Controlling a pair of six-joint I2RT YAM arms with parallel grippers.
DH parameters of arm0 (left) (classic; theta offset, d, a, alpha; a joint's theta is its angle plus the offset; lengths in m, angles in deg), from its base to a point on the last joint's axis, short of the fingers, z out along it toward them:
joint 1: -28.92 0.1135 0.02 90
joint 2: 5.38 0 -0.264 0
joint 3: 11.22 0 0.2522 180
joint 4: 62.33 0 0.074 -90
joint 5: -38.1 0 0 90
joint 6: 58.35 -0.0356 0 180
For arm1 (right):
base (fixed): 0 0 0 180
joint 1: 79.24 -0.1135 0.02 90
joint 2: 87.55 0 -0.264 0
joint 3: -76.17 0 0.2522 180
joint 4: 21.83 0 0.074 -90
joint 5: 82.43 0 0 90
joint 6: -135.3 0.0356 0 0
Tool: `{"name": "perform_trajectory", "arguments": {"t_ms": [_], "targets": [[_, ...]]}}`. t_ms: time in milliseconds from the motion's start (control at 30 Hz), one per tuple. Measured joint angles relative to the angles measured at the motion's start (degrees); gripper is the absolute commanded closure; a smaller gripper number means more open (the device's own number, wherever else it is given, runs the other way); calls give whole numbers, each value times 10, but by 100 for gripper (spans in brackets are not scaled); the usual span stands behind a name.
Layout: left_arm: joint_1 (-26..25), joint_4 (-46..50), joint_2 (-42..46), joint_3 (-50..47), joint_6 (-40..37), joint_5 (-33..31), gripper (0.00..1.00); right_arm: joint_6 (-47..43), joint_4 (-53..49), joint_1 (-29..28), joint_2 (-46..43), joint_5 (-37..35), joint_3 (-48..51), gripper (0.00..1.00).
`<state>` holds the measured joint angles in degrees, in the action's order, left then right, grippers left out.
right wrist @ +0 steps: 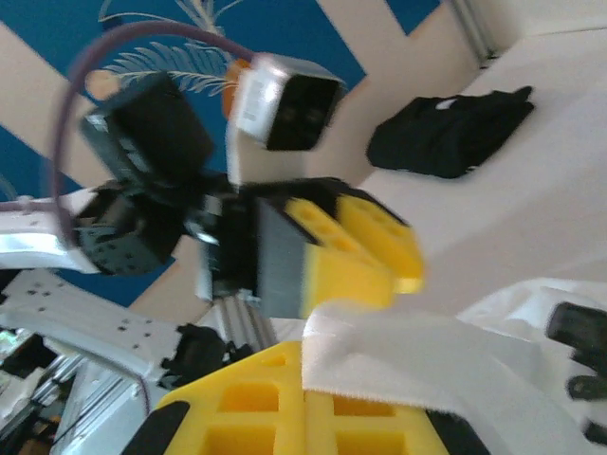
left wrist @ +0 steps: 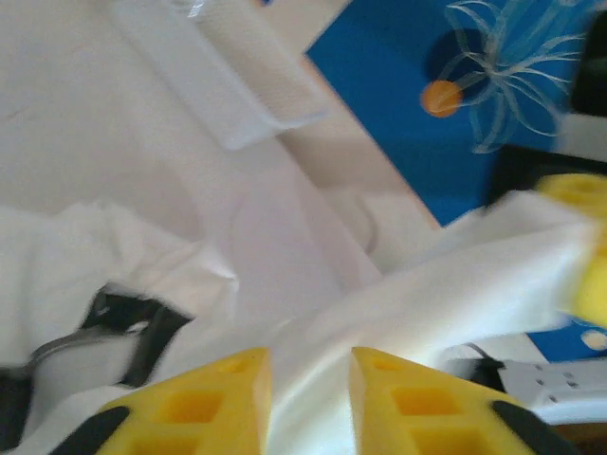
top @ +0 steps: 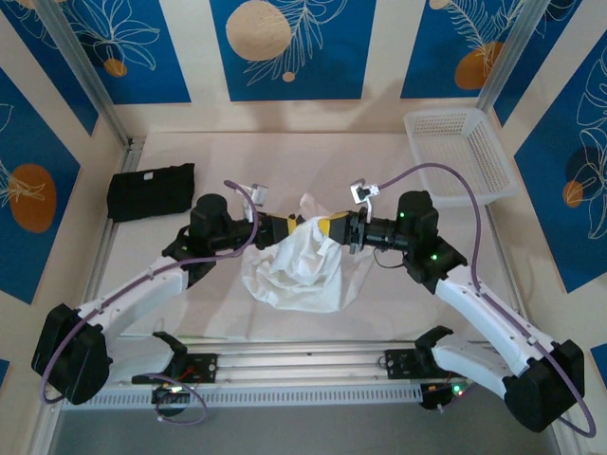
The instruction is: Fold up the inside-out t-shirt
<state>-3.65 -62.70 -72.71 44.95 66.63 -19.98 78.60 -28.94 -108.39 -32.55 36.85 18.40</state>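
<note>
The inside-out t-shirt (top: 299,270) is a crumpled white heap at the table's middle, with its top pulled up between my two grippers. My left gripper (top: 287,227) comes in from the left; in the left wrist view its yellow jaws (left wrist: 310,355) stand apart with a band of the white cloth (left wrist: 455,275) running loosely through the gap. My right gripper (top: 329,229) faces it from the right. In the right wrist view it (right wrist: 303,349) is shut on a hemmed edge of the t-shirt (right wrist: 427,365), and the left gripper (right wrist: 379,275) hangs just beyond.
A folded black garment (top: 152,191) lies at the table's back left, also in the right wrist view (right wrist: 446,137). A white mesh basket (top: 460,156) stands at the back right. The table (top: 285,156) is bare behind the shirt.
</note>
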Motion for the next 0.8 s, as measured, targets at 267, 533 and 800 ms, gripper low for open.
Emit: {"name": "perform_trajectory", "arguments": {"t_ms": [267,533,800], "targets": [[-12,84,19,0,-67,-72,55,49,19,0,15,31,-2,100],[-121,130,126,0,-127,-174,54,83,13,0,49,6,-14,100],[-176,141,12,31,-163,-222,67,109,16,0,58,1,-18,100]]}}
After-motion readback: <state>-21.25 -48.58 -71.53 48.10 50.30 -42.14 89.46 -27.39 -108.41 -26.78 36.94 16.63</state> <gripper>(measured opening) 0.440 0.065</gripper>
